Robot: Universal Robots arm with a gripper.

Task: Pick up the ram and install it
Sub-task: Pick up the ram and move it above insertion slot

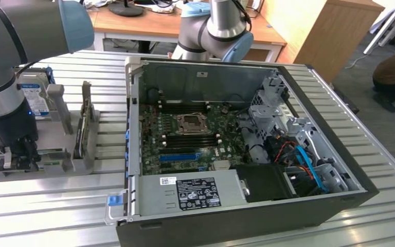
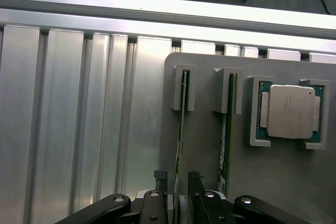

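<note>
While our gripper hung low over the gray holder, its fingers were apart, clamped on nothing; the ram stood on edge in its slot right between them, long axis running along the gap, so pretty well lined up.

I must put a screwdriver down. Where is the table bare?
In the exterior view, bare table slats lie below the grey holder, left of the computer case. The holder is crowded: the ram, a card, the gripper over it.
</note>
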